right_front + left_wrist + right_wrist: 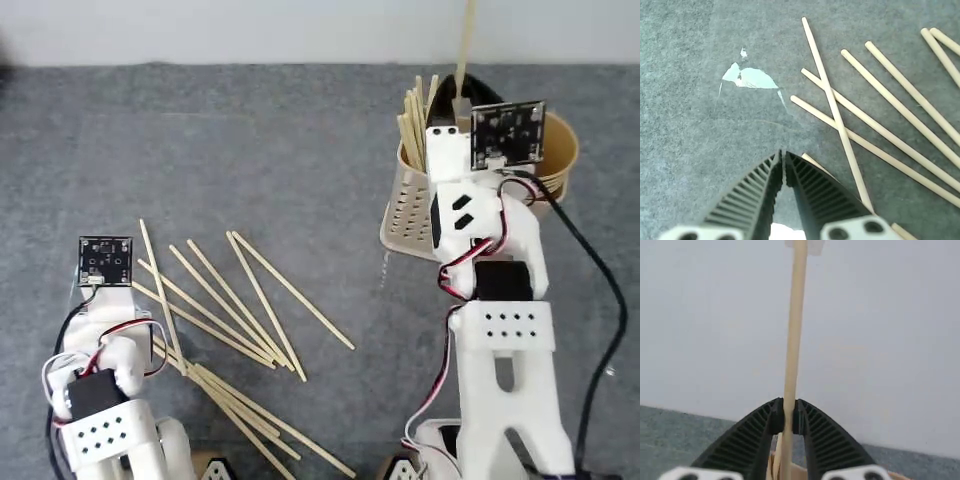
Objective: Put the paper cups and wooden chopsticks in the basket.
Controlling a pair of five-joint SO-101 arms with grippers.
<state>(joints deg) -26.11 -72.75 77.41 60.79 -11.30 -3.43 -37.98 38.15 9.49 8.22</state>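
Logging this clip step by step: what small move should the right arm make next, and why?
Probably open the right gripper to let go. It is shut on one chopstick, held upright above the basket, where other chopsticks already stand, so the stick would likely drop in beside them.

Soft, even light is falling across the grey felt table cover point(250, 150), keeping it uniformly bright. The pale wooden chopsticks point(831, 100) lying on the cover are casting only thin, faint shadows. Beyond its far edge, the plain white wall point(880, 340) is glowing brightly, without glare.
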